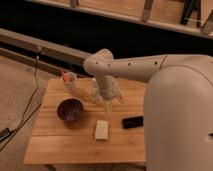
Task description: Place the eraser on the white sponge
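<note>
I am looking at the eraser (132,122), which is showing as a small flat black rectangular block. It is lying flat on the desk (55,147) close to the right edge, about midway between front and back, with its long side running roughly along the desk's width and tilting a little. The sponge (102,129) is lying just left of it, near the middle of the desk and slightly nearer the front edge. It is a cream-white pad with rounded corners, its long side running front to back. The two are sitting apart, with bare wood showing between them.

The gripper (108,103) is hanging over the middle of the desk, behind the sponge and left of the eraser. I cannot tell whether it is open or closed. The arm (130,67) is reaching in from the right.

A dark purple bowl (70,110) is sitting toward the left edge, and a pale cup (69,81) is standing near the back left corner. What may be a clear bottle (95,92) is standing just beside the gripper, though it is blending into it.
</note>
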Tool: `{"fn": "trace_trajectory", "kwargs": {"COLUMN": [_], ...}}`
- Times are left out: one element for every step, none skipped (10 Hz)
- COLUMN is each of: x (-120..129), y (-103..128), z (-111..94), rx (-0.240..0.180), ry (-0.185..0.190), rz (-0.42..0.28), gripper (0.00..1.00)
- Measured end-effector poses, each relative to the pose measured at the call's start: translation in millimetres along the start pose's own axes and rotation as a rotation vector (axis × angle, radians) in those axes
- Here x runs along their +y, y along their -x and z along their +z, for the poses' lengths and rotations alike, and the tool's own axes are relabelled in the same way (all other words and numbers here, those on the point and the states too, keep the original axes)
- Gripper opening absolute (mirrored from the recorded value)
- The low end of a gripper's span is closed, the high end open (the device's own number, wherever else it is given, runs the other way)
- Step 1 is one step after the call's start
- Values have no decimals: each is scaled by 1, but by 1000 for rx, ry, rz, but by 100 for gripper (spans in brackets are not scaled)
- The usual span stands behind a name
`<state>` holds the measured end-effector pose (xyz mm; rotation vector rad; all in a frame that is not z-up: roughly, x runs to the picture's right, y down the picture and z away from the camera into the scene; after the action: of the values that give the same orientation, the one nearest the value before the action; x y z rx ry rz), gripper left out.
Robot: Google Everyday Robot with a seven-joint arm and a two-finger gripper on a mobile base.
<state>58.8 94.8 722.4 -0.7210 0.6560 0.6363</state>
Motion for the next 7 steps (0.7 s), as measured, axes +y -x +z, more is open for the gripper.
{"fn": "trace_trajectory", "kwargs": {"x": [-5,-10,-13,-15,-15,-14,-13], "y": [0,1,-1,-8,-22,-31,-41], "z": [-2,-6,-7,-7,-2,2,7], "rx": [-11,-40,-56,-76,-96,-104,-119], "ry": [-34,-87,-107,-119,-117,-109,-91], "rz": [-33,-91,-113,-133,-142,-143,-141], "gripper": [65,65,65,65,65,65,65]}}
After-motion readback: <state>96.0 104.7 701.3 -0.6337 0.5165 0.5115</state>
